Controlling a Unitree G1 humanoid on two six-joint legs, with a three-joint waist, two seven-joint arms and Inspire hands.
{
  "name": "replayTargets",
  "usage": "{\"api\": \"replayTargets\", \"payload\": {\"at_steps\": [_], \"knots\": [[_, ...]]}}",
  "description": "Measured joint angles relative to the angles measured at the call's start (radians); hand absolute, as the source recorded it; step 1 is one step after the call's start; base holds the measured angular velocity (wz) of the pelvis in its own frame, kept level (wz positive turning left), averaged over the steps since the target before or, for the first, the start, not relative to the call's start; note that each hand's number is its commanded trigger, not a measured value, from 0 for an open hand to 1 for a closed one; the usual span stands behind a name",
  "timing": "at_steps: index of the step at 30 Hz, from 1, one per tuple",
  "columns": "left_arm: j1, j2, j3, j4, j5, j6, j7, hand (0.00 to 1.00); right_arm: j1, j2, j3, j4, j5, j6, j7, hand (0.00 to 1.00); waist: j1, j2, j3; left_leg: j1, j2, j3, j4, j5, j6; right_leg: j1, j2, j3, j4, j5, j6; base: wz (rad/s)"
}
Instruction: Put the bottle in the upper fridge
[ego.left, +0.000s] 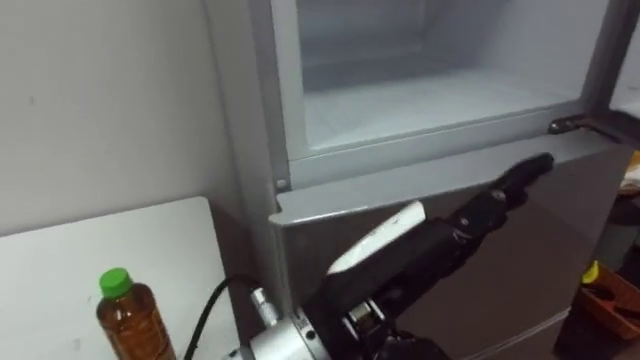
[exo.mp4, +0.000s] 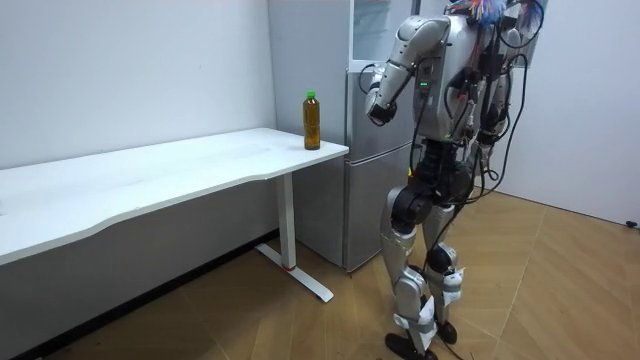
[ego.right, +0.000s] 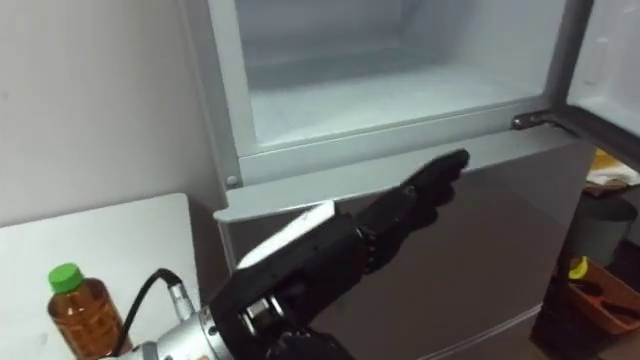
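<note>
Left robot hand (ego.left: 440, 240) is the one we see up front: fingers stretched out straight and close together, gripping nothing, held before the fridge's lower door (ego.left: 560, 240). The fingertips point up and to the right, just under the open upper compartment (ego.left: 430, 90). We can't tell if it touches the door. The bottle (ego.left: 128, 315), green cap and brown liquid, stands upright on the white surface (ego.left: 60, 270) left of the fridge, apart from the hand. In the room view, the robot stands facing the fridge with that arm raised.
</note>
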Motion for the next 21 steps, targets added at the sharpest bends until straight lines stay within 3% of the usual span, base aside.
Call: {"api": "replayTargets", "payload": {"at_steps": [5, 7, 13, 15, 21], "knots": [[0.039, 0.001, 0.108, -0.074, 0.002, -0.013, 0.104, 0.00, 0.000, 0.010, -0.005, 0.004, -0.054, -0.003, -0.057, 0.00, 0.049, 0.009, -0.0046, 0.007, -0.006, -0.042, 0.002, 0.002, 0.000, 0.027, 0.002, -0.042, -0.004, 0.000, 0.000, 0.24], [0.076, 0.002, 0.172, -0.137, 0.001, -0.044, 0.137, 0.00, 0.002, 0.020, -0.015, 0.004, -0.070, -0.005, -0.065, 0.00, 0.070, 0.008, -0.0044, 0.010, -0.010, -0.064, 0.001, 0.008, 0.001, 0.039, -0.001, -0.048, -0.003, -0.001, 0.001, 0.31], [0.100, -0.003, 0.387, -0.191, 0.025, -0.122, 0.277, 0.00, 0.032, 0.039, -0.042, 0.003, -0.098, -0.040, -0.077, 0.00, 0.147, 0.006, -0.0037, 0.022, -0.015, -0.095, 0.003, 0.019, -0.003, 0.066, -0.001, -0.057, -0.006, -0.001, 0.001, 0.16], [0.112, -0.002, 0.433, -0.200, 0.026, -0.133, 0.324, 0.00, 0.042, 0.039, -0.042, -0.002, -0.097, -0.042, -0.088, 0.00, 0.171, 0.008, -0.0049, 0.021, -0.017, -0.103, 0.003, 0.022, -0.004, 0.067, -0.002, -0.058, -0.006, -0.001, 0.002, 0.16], [0.241, -0.003, 0.590, -0.205, 0.017, -0.193, 0.440, 0.00, 0.044, 0.058, -0.071, -0.004, -0.137, -0.045, -0.091, 0.00, 0.208, 0.009, -0.0050, 0.008, -0.030, -0.151, 0.014, 0.033, -0.001, 0.079, -0.009, -0.087, -0.006, -0.003, 0.003, 0.23]]}}
